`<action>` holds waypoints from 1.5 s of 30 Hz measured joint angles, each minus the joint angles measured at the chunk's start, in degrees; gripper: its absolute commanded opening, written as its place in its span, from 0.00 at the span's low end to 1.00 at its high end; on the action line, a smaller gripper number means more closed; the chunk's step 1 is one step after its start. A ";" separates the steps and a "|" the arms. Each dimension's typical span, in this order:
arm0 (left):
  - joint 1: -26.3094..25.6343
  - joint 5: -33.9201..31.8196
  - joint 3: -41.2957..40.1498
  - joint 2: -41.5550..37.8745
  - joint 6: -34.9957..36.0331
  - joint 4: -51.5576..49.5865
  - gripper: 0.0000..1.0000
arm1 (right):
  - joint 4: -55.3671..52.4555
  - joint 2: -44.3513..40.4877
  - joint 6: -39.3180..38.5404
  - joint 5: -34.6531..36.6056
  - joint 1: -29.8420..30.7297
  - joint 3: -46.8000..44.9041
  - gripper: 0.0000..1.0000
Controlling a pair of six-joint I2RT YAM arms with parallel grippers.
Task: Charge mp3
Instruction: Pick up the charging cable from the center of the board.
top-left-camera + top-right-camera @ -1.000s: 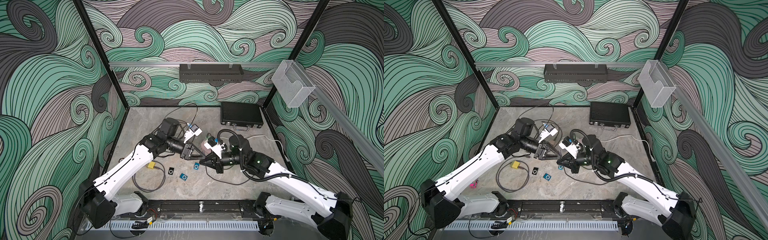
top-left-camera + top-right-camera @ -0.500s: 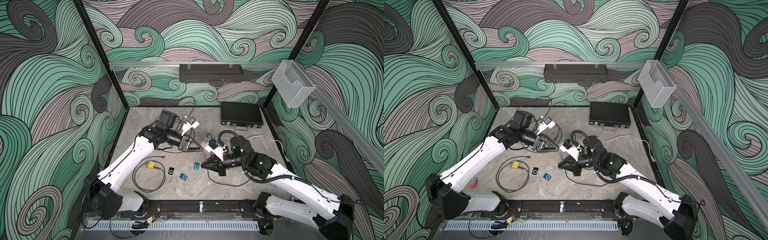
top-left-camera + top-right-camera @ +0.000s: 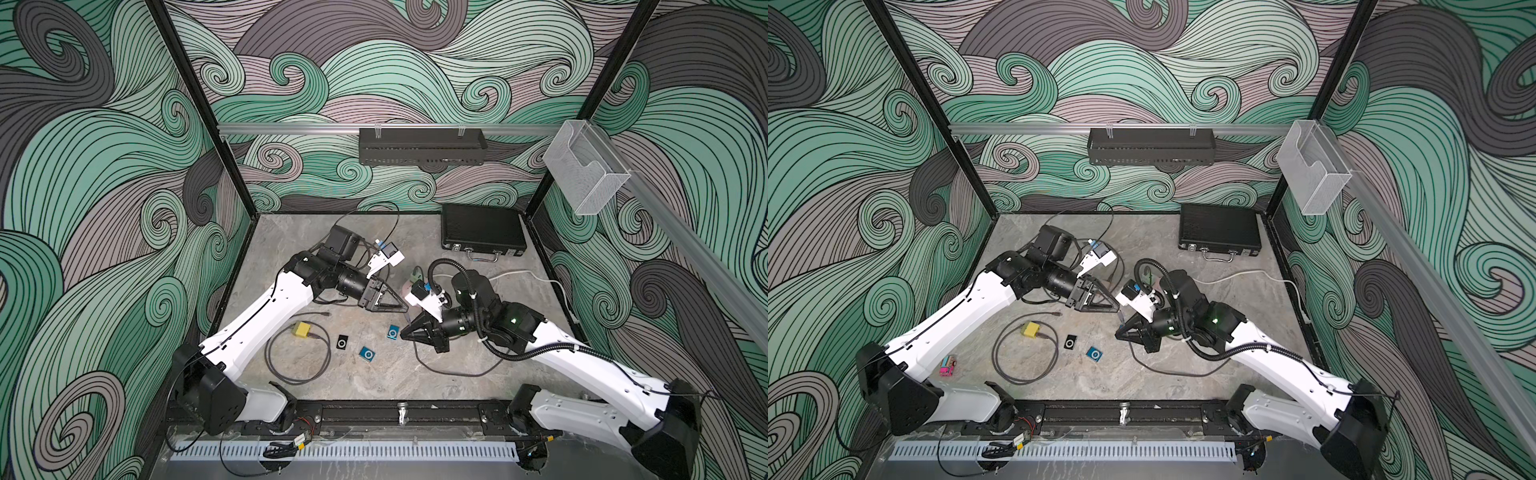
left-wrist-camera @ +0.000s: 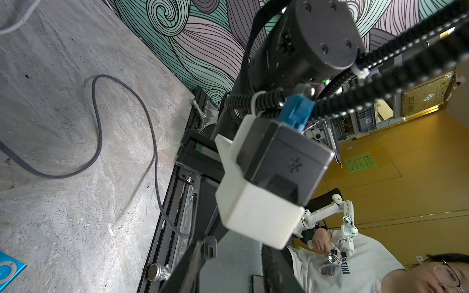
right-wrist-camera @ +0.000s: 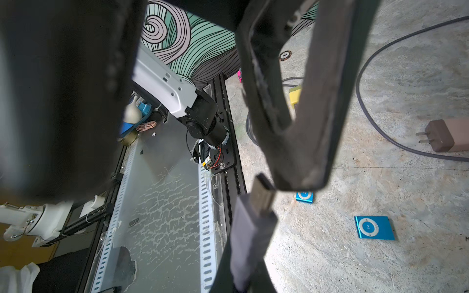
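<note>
Across the lower middle of both top views lies the grey marbled desk [image 3: 374,386], with the left arm [image 3: 270,307] reaching in from the lower left and the right arm [image 3: 582,361] from the lower right, their tips nearly meeting at the centre of the frame. A closed black case [image 3: 482,232] lies flat at the desk's upper right. Left of centre a grey cable loop [image 3: 268,355] curls on the surface beside a yellow adapter [image 3: 301,329]. The left end effector [image 3: 405,309] points right, its tip just above that of the right end effector [image 3: 407,333], which points left; how far the left one's jaws stand apart I cannot tell. The right end effector is clamped tight on a grey USB plug [image 5: 262,194], whose metal tip sits just beside one dark finger [image 5: 322,101] of the left end effector in the right wrist view, its cable [image 3: 457,375] trailing over the desk below. A brown wall charger [image 5: 446,135] lies at the right edge of that view. Three mp3 players lie flat on the desk: the upper blue mp3 player [image 3: 392,332] just left of the right end effector's tip, the lower blue mp3 player [image 3: 367,353] below and left of it, and the black mp3 player [image 3: 342,342] further left, near the cable loop.
</note>
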 measured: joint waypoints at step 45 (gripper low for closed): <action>-0.48 -19.26 1.25 1.86 -5.14 1.14 0.01 | -8.31 -9.31 4.70 28.39 1.42 6.62 0.58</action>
